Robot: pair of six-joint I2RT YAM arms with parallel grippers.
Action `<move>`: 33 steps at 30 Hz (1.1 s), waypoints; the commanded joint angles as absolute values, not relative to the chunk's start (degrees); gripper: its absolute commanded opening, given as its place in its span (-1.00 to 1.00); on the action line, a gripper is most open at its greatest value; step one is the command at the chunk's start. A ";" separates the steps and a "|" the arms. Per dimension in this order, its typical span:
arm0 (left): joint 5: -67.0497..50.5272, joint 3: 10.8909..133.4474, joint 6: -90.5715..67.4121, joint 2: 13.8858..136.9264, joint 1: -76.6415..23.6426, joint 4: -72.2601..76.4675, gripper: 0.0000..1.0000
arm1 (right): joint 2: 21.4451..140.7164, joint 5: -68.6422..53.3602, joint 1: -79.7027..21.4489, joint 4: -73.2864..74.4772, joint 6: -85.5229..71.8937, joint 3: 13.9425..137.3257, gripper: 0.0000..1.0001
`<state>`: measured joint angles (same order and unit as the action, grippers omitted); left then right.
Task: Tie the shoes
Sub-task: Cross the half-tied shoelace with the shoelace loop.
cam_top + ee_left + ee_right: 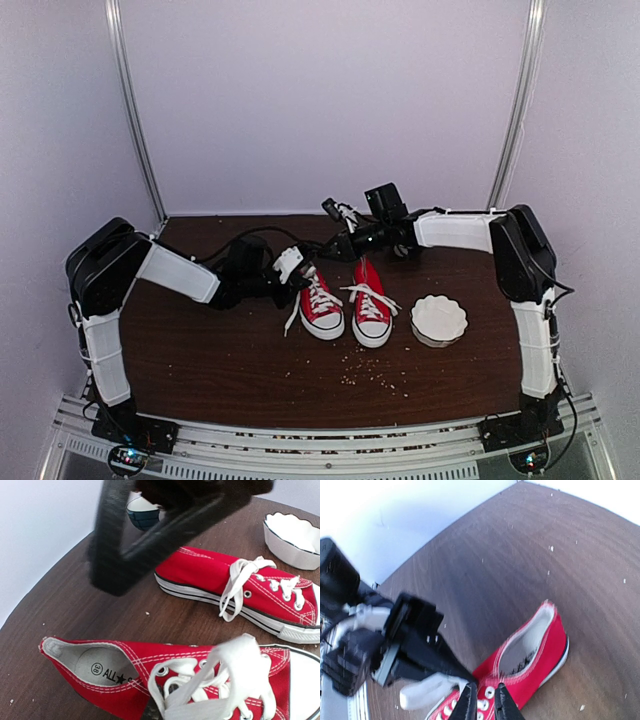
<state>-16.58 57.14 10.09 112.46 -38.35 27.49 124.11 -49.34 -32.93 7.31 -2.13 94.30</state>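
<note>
Two red shoes with white toe caps stand side by side, toes toward me: the left shoe (322,306) and the right shoe (371,302). My left gripper (300,270) is low at the left shoe's tongue. In the left wrist view a white lace (235,665) rises taut and blurred from that shoe (100,680) toward the camera, so the gripper looks shut on it; its fingers are almost hidden. My right gripper (485,696) hovers over the left shoe's (540,645) top eyelets, fingers a narrow gap apart with nothing seen between them. The right shoe's laces (235,587) lie loose.
A white scalloped bowl (439,319) stands right of the shoes. A second, blue-and-white bowl (145,514) shows behind my right arm in the left wrist view. Small crumbs (372,372) dot the brown table (200,360) in front of the shoes. White walls enclose the back and sides.
</note>
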 commanded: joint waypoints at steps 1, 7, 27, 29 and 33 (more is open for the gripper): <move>-16.85 56.51 9.80 111.38 -37.88 31.49 -1.00 | 129.20 -51.26 -33.44 8.10 -4.94 99.79 -0.77; -17.18 56.43 9.82 111.49 -37.92 32.31 -1.00 | 131.79 -54.15 -34.40 15.95 0.25 103.20 -0.87; -18.90 57.45 9.23 112.01 -37.90 31.93 -1.00 | 133.12 -57.14 -35.14 18.17 2.82 103.73 -0.85; -18.97 57.50 9.22 112.00 -37.90 31.84 -1.00 | 133.41 -57.15 -35.37 18.40 3.06 104.33 -0.83; -19.07 57.63 9.32 111.98 -37.89 31.90 -1.00 | 134.22 -56.51 -35.73 20.11 4.15 105.10 -0.79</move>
<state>-18.09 56.88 9.72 112.46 -38.20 28.71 132.53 -56.58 -34.76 19.11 3.14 103.13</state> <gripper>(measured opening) 0.005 0.095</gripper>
